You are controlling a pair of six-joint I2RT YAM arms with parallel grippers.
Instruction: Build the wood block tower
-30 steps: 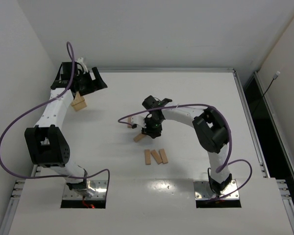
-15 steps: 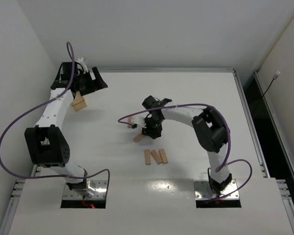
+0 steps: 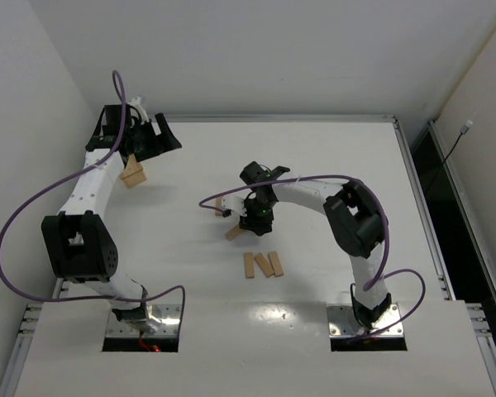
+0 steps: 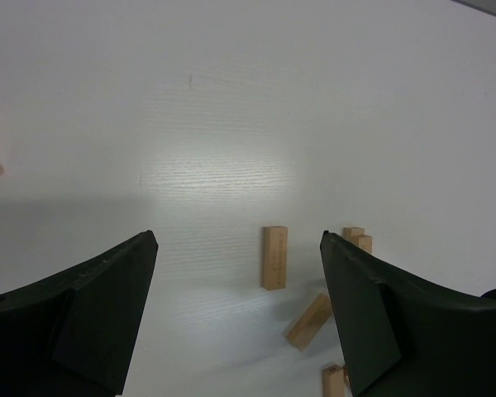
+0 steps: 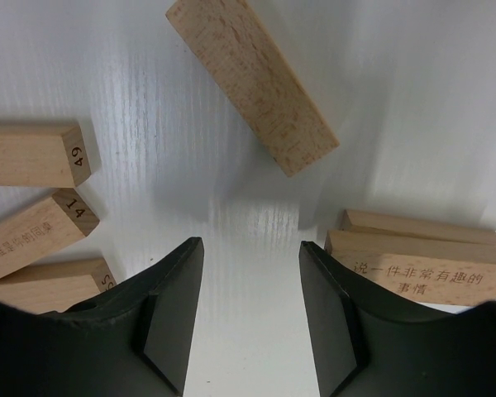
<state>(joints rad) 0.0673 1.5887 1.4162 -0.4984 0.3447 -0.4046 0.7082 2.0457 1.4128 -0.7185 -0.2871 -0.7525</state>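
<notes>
Right gripper (image 5: 250,248): pointed down at the table (image 3: 331,149) at a tilt, jaws partly apart, with only bare table between them; it held nothing.
Right fingers (image 5: 169,314): dark, low over the surface, touching no block that could be seen.
Slanted block (image 5: 252,83): lay flat at an angle just beyond the fingertips, apart from both.
Three blocks (image 5: 29,223): lay flat just beside one finger, on the side toward the arm bases. Two ends read 49 and 14, and the third's mark was partly hidden behind the finger.
Stack (image 5: 417,265): two blocks, one on top of the other, just beside the other finger on the side toward the far edge. The nearer face carried printed characters; whether the finger touched it could not be told.
Seen from above: all the blocks sat near the middle of the table, with the right arm curled over them.
Left gripper (image 4: 237,240): jaws spread wide and empty, raised above the table at the far left corner, well apart from the blocks, which showed small in its wrist view.
Tan piece (image 3: 133,174): lay on the table just beside the left arm's wrist. What it was could not be told.
Cables (image 3: 33,207): purple, looping off each arm.
</notes>
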